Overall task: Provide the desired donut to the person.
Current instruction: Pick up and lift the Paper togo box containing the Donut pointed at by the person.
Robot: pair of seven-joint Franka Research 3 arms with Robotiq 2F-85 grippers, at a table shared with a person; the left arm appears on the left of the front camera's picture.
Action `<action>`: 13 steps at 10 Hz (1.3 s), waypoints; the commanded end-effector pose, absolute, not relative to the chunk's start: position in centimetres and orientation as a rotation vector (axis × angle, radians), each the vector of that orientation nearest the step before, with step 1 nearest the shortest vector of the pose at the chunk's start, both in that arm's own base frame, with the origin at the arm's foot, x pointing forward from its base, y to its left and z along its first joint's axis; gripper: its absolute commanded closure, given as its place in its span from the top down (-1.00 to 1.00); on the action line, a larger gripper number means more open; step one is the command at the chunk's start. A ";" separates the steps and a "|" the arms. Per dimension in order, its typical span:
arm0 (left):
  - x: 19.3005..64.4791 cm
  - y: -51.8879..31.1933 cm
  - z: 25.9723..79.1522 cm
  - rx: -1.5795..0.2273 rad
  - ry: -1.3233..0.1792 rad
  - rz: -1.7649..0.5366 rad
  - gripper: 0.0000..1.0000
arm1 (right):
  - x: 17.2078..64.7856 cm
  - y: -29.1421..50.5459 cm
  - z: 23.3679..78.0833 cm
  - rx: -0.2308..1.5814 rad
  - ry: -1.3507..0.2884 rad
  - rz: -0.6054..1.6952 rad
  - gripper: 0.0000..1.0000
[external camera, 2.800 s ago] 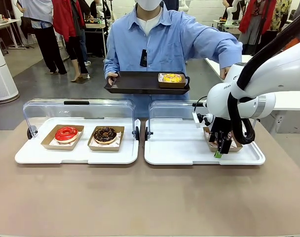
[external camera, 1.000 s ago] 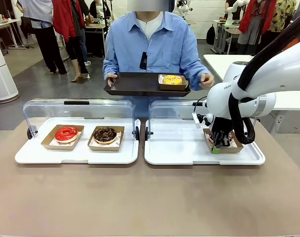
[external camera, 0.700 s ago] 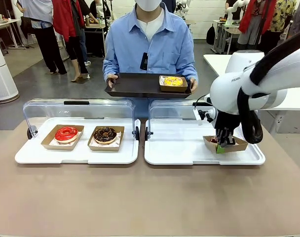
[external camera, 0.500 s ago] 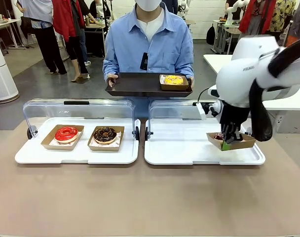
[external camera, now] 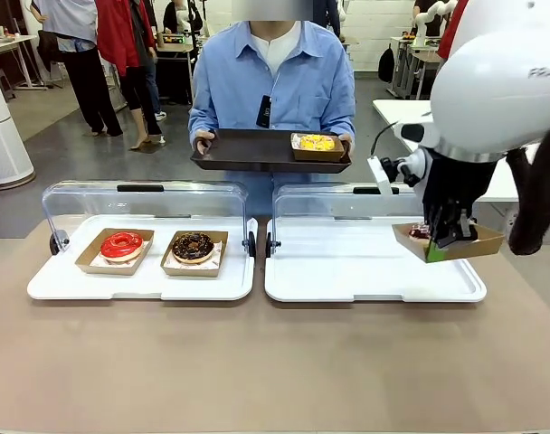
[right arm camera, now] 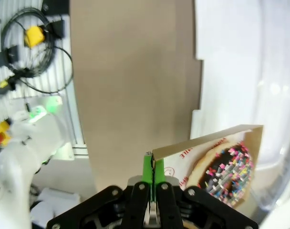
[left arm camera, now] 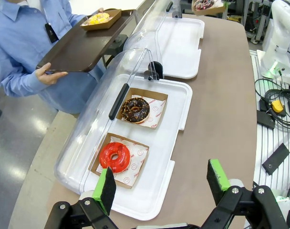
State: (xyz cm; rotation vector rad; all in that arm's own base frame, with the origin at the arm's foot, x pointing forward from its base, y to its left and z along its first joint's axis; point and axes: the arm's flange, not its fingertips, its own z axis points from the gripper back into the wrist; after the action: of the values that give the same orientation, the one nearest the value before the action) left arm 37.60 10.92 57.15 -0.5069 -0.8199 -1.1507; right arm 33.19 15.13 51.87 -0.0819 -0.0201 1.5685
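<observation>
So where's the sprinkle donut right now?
The chocolate sprinkle donut is on the front view's right, in a brown cardboard tray pinched by the right claw, above the right-hand white plastic tray's right end.

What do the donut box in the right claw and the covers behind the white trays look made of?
Donut box: thin brown cardboard, matte, judging by its flat folded walls and raw edge. Covers: probably clear hard plastic; glossy and see-through, with glints along the curve.
</observation>
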 end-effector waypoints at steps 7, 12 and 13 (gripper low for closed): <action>37.5 10.9 57.2 -0.520 -0.831 -1.146 1.00 | 30.6 16.0 57.4 -0.187 -0.143 1.534 -1.00; 37.5 10.9 57.2 -0.520 -0.831 -1.146 1.00 | 30.6 16.0 57.4 -0.187 -0.143 1.534 -1.00; 37.5 10.9 57.2 -0.520 -0.831 -1.146 1.00 | 30.6 16.0 57.4 -0.187 -0.143 1.534 -1.00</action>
State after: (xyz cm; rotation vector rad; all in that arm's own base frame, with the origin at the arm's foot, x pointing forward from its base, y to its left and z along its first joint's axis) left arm 37.60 10.92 57.15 -0.5067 -0.8201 -1.1507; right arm 30.79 16.05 57.54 -0.1706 -0.1512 1.5462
